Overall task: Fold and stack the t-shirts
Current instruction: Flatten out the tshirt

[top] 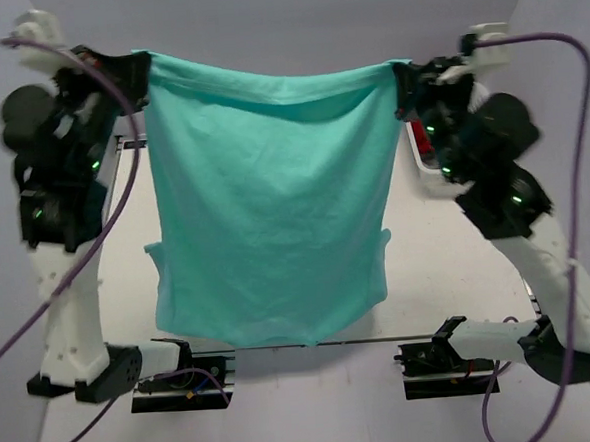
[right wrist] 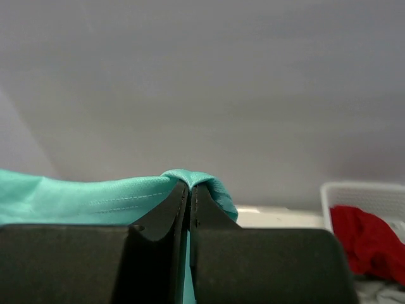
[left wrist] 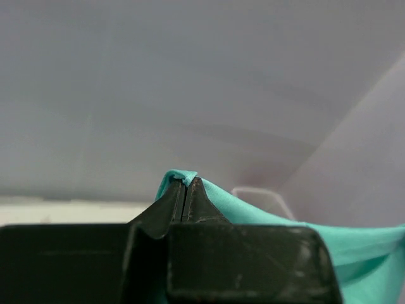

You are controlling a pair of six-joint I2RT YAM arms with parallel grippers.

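A teal t-shirt (top: 264, 213) hangs spread out in the air between my two grippers, high above the table. My left gripper (top: 141, 68) is shut on its upper left corner, and my right gripper (top: 400, 76) is shut on its upper right corner. In the left wrist view the jaws (left wrist: 186, 183) pinch a fold of teal cloth (left wrist: 266, 212). In the right wrist view the jaws (right wrist: 190, 187) pinch the hem (right wrist: 95, 196) the same way. The shirt's sleeves and collar hang at the bottom, near the arm bases.
A white basket (right wrist: 364, 190) with a red garment (right wrist: 367, 244) stands at the table's right side, partly seen behind the right arm in the top view (top: 423, 151). A basket rim (left wrist: 262, 193) shows in the left wrist view. The white table (top: 438, 272) lies below.
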